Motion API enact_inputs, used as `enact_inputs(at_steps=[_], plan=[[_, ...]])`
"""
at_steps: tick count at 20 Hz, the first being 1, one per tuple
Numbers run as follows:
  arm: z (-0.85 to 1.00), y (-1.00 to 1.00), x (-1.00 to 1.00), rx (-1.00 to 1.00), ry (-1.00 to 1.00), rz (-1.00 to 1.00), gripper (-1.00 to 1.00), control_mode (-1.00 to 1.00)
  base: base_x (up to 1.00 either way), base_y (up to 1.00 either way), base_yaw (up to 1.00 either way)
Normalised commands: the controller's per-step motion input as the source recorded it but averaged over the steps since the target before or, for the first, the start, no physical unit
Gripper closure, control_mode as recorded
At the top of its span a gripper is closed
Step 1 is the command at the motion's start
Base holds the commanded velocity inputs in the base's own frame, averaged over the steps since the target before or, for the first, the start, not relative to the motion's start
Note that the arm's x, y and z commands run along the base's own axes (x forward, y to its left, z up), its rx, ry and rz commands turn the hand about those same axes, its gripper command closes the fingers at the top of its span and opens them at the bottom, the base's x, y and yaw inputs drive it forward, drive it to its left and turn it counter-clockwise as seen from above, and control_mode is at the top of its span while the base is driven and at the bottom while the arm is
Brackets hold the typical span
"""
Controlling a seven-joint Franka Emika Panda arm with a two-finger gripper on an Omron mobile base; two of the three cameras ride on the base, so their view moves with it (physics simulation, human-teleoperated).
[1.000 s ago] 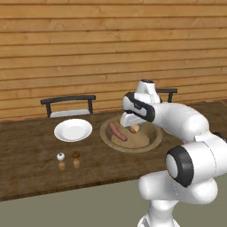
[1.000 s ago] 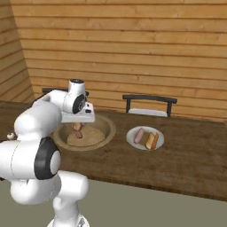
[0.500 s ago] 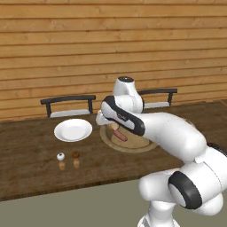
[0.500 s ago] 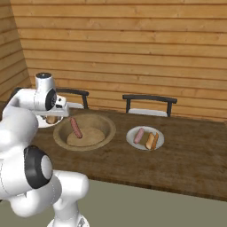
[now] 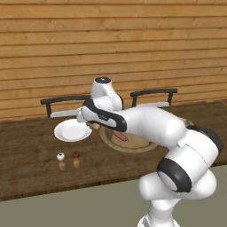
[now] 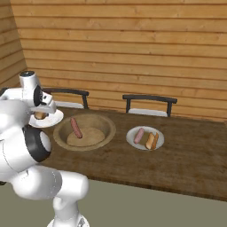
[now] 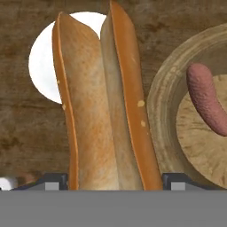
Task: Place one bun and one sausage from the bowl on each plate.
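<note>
the end effector [image 7: 113,177] was clenched on a bun [image 7: 104,106], which rose split and tan between the dark finger tips [image 7: 53,181] in the hand view and covered part of the near plate [image 7: 42,66] behind it. in the left base view the bun [image 5: 94,126] showed as a small tan piece at the end effector [image 5: 91,124], just over the edge of that plate [image 5: 71,131] on the side facing the bowl [image 5: 128,142]. in the right base view the bun [image 6: 41,115] sat over the same plate [image 6: 51,120], just beside the bowl [image 6: 85,132]

one sausage [image 6: 76,127] lay inside the bowl, on its flat floor near the side facing the held bun; the hand view showed that sausage [image 7: 208,104] within the thick rim of the bowl [image 7: 164,102]

on the far side of the bowl from the end effector, a second plate [image 6: 133,141] carried a sausage [image 6: 139,135] and a bun [image 6: 152,140] lying side by side with a gap between them

two small shakers [image 5: 67,160] stood on the worktop [image 5: 26,173], near the bowl and closer to the robot than the first plate. two chairs [image 6: 148,103] stood behind the worktop beyond the bowl
</note>
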Motion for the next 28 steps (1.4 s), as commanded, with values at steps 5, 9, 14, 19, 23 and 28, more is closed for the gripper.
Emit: enact_inputs(at_steps=[5,9,14,19,23,28], plan=[[-0.38,0.1,0.45,0.0,0.0,-0.11,1.0,-1.0,0.0,0.0,0.0],[-0.51,0.01,0.3,0.0,0.0,-0.06,1.0,-1.0,0.0,0.0,0.0],[-0.14,0.19,0.4,0.0,0.0,-0.09,1.0,-1.0,0.0,0.0,0.0],[-0.14,0.28,0.43,0.0,0.0,-0.08,1.0,-1.0,0.0,0.0,0.0],[-0.31,0.08,0.3,0.0,0.0,-0.04,1.0,-1.0,0.0,0.0,0.0],[-0.38,0.0,0.04,0.0,0.0,-0.01,1.0,-1.0,0.0,0.0,0.0]])
